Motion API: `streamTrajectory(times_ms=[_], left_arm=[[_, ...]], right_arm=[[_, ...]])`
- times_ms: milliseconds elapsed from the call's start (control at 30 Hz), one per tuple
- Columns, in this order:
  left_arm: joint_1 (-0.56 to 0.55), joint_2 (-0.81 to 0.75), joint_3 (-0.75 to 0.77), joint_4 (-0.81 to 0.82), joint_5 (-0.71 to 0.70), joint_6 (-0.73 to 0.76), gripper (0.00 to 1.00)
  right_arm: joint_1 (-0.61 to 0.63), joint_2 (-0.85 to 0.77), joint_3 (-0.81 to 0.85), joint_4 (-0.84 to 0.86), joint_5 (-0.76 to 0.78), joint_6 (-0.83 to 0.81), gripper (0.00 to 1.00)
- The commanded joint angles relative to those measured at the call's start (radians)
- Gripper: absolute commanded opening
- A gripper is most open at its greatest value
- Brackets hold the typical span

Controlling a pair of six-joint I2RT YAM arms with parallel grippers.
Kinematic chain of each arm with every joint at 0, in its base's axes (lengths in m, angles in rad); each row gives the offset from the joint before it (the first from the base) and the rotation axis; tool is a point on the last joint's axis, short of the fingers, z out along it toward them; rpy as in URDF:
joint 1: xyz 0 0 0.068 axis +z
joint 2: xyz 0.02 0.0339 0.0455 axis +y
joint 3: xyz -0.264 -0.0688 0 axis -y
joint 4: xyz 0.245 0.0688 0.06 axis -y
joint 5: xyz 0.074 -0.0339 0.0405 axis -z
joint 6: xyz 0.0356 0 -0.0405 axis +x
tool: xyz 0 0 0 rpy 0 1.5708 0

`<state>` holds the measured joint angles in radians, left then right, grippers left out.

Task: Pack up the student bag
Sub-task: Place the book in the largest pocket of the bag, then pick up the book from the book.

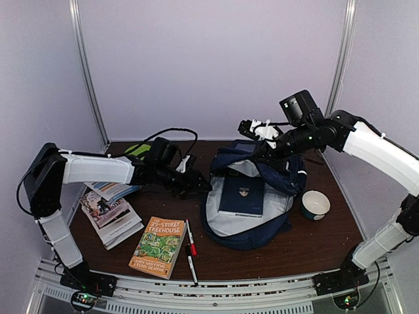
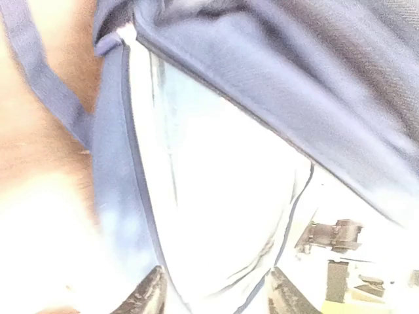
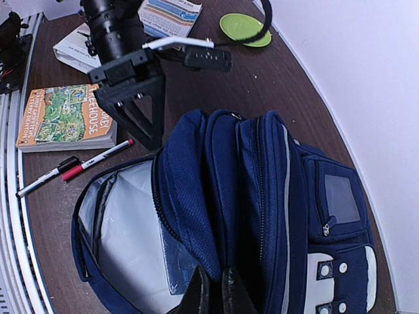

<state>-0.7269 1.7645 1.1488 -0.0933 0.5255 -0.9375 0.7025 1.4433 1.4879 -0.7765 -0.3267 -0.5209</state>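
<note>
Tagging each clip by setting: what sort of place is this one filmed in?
Probably a lab robot cell, not a real classroom: plain pale walls with metal corner posts box in a brown table with a metal mounting rail at its near edge.

Navy book (image 1: 242, 194) inside open student bag (image 1: 247, 239)

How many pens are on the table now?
2, both between the Treehouse book and the student bag: a red-capped pen, and a black-capped pen nearer the robot. More may be hidden.
</note>
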Motion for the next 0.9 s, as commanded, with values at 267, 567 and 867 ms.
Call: streamTrajectory(times_ms=[267,567,867], left_arm=[[-0.026,-0.103,0.027,-0.154,-0.447,0.311,0.53],[-0.049,0.058,0.104,-0.051,-0.433,0.294,0.54],[-0.053,0.162,0.122,0.017,-0.399,0.208,0.52]], right_arm=[[0.018,0.012,0.067,0.03,0.035,-0.019,0.0],[0.027,0.054,0.1,0.025,0.053,-0.037,0.0],[0.042,0.142,0.192,0.026,0.043,-0.047,0.0]])
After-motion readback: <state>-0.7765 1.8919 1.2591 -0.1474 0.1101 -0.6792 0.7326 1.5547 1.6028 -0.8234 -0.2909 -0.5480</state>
